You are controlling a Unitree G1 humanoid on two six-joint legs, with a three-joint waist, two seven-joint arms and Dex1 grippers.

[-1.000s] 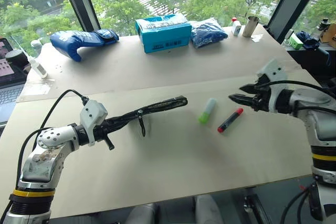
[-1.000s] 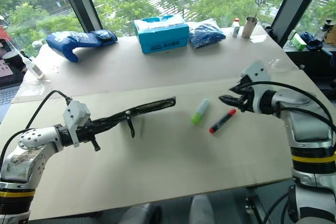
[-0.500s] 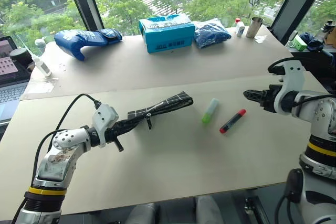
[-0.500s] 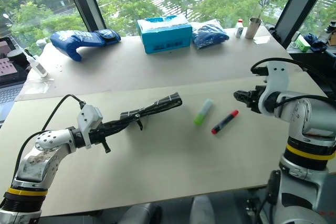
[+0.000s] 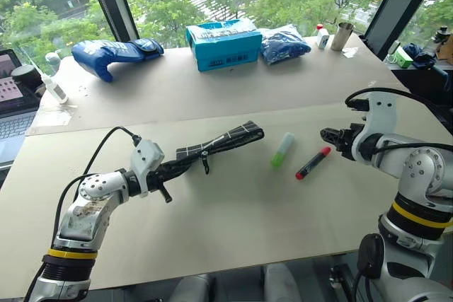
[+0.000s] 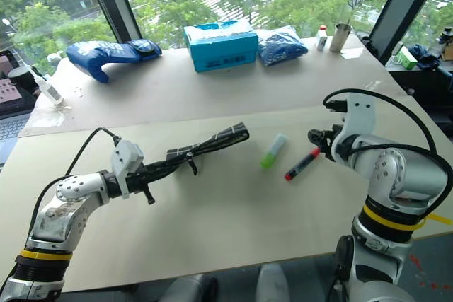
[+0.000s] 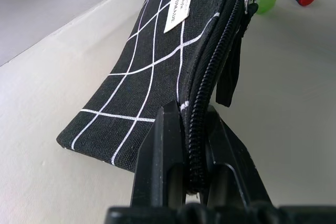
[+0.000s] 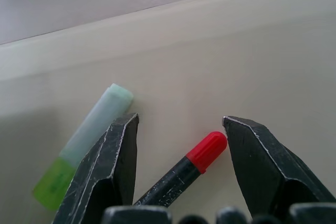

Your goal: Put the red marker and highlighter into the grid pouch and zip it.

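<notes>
The grid pouch (image 5: 216,144) is black with white grid lines and is held off the table on its edge, its zipper cord (image 5: 204,166) dangling. My left gripper (image 7: 185,145) is shut on the pouch's near end, along the zipper. The light-green highlighter (image 5: 282,149) lies on the table just right of the pouch's far end. Beside it lies the red marker (image 5: 313,163), red cap toward my right gripper (image 5: 326,135). That gripper hovers part open well above the cap end, and the right wrist view has the red cap (image 8: 207,150) between its two fingertips, with the highlighter (image 8: 84,142) alongside.
Along the table's back edge sit a blue bag (image 5: 113,54), a teal box (image 5: 224,44), a blue packet (image 5: 283,42), a small bottle and a metal cup (image 5: 342,35). A laptop (image 5: 10,104) and a white bottle stand at the far left. A seam crosses the table.
My right wrist has rolled and the gripper has dipped slightly toward the marker's cap. The left gripper with the pouch has shifted a little.
</notes>
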